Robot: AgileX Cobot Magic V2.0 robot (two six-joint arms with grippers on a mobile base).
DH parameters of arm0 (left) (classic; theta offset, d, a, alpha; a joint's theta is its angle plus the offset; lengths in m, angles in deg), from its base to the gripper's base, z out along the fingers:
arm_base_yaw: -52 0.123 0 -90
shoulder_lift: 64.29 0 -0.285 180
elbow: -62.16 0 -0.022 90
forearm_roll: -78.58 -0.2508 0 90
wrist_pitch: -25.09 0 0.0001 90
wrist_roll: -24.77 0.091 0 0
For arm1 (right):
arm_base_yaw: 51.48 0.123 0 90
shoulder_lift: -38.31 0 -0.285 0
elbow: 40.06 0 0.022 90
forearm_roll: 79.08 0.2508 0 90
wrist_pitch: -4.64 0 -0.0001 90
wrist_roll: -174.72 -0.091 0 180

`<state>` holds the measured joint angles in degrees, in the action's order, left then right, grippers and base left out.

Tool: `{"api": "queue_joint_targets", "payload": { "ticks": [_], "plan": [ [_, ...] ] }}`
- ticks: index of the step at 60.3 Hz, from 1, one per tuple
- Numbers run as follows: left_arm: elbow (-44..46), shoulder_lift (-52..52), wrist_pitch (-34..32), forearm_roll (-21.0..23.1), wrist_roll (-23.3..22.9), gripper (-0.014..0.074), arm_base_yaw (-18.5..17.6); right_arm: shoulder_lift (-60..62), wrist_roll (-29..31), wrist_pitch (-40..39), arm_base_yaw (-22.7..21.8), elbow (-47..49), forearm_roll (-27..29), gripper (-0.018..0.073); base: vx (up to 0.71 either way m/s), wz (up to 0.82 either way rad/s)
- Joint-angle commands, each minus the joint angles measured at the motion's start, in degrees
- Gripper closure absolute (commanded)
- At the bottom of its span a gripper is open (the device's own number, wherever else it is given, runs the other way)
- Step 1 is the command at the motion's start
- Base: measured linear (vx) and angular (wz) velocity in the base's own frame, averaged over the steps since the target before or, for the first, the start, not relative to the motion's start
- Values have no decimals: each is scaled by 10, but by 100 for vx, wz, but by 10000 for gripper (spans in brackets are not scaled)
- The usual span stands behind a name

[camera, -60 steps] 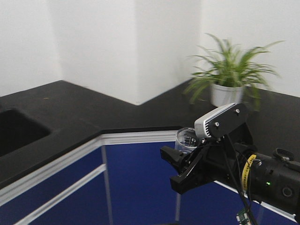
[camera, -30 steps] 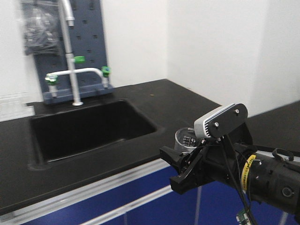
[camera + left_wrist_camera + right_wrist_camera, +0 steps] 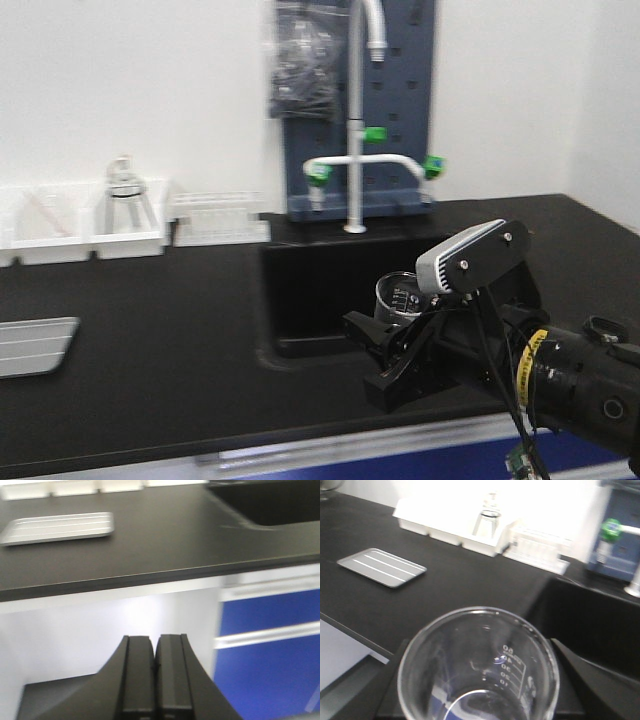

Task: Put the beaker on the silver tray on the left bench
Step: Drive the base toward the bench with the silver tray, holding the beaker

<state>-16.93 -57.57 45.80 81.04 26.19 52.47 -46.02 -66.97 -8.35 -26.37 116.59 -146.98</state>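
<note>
My right gripper [image 3: 395, 345] is shut on the small clear beaker [image 3: 400, 297] and holds it upright in the air in front of the bench edge. In the right wrist view the beaker [image 3: 479, 670] fills the bottom, with black fingers [image 3: 580, 680] on both sides. The silver tray [image 3: 35, 345] lies on the black bench [image 3: 170, 360] at far left; it also shows in the right wrist view [image 3: 382, 567] and the left wrist view [image 3: 57, 527]. My left gripper [image 3: 154, 655] is shut and empty, below the bench front.
A black sink [image 3: 310, 290] with a tall tap [image 3: 357, 120] and a blue pegboard sits behind the beaker. White plastic bins [image 3: 85, 225] with glassware stand along the back wall. Blue cabinet fronts [image 3: 270, 650] lie under the bench.
The front view has swung left: the corner and plant are gone, the sink moved to centre, and the bins and silver tray came into view. The right gripper still holds the beaker the same way.
</note>
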Motion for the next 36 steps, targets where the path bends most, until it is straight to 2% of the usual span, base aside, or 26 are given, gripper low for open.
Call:
{"api": "queue_joint_targets", "payload": {
  "ticks": [1,21,36],
  "plan": [
    [-11,-5,-45,4,0,595,0,18,-1,-15,0,22,8,570,18,71],
    [-11,-5,-45,4,0,595,0,18,-1,-15,0,22,8,570,19,67],
    [-11,-5,-45,4,0,595,0,18,-1,-15,0,22,8,570,19,48]
  ]
}}
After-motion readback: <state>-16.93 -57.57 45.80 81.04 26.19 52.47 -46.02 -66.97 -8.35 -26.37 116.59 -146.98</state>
